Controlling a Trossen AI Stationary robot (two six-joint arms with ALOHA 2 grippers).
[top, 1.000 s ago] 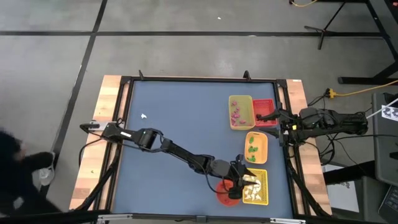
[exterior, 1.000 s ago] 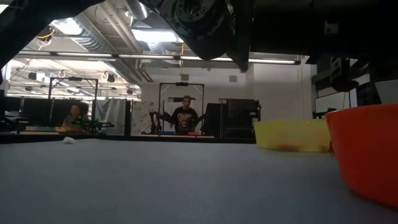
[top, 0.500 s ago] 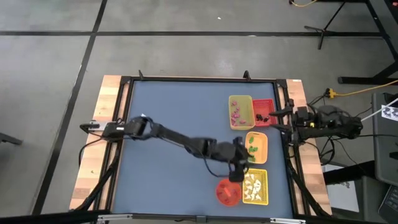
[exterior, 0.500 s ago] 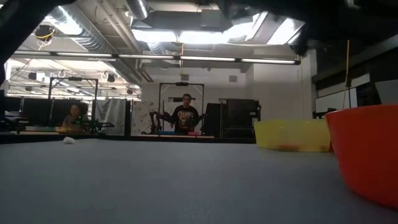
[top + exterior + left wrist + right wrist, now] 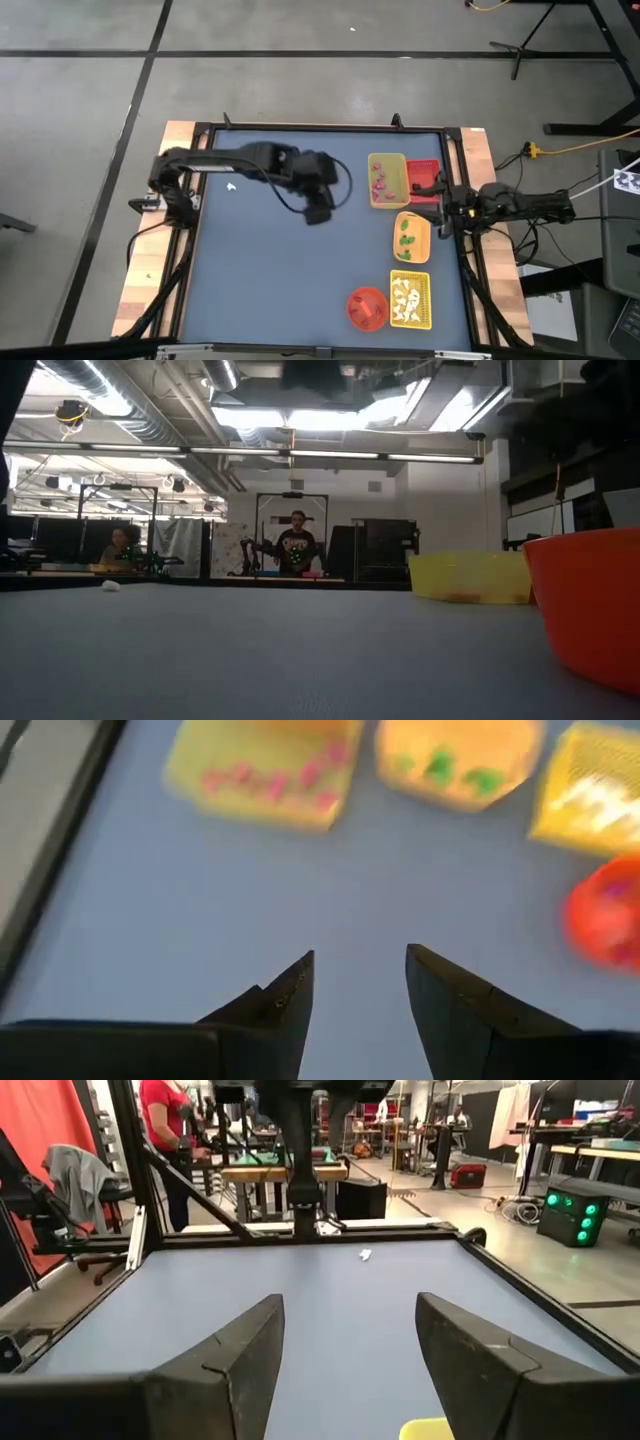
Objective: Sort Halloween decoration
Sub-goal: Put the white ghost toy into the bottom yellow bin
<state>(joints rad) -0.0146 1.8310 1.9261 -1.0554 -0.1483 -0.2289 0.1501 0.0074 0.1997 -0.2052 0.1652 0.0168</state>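
Halloween decoration [image 5: 231, 186] well apart from left gripper [image 5: 317, 214]

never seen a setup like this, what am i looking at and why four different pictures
These are four cameras on one moment of a two-armed robot at a blue table. One looks straight down, one sits at table height, and one rides on each wrist, looking past that arm's dark fingers.

From above, the left gripper hangs over the middle of the table, open and empty. The right gripper waits at the right edge, also open and empty.

Along the right side lie small trays: a yellow tray with pink bits, a red tray, an orange tray with green bits, and a yellow mesh tray with white shapes, beside a round red bowl. One white piece lies alone at the far left.
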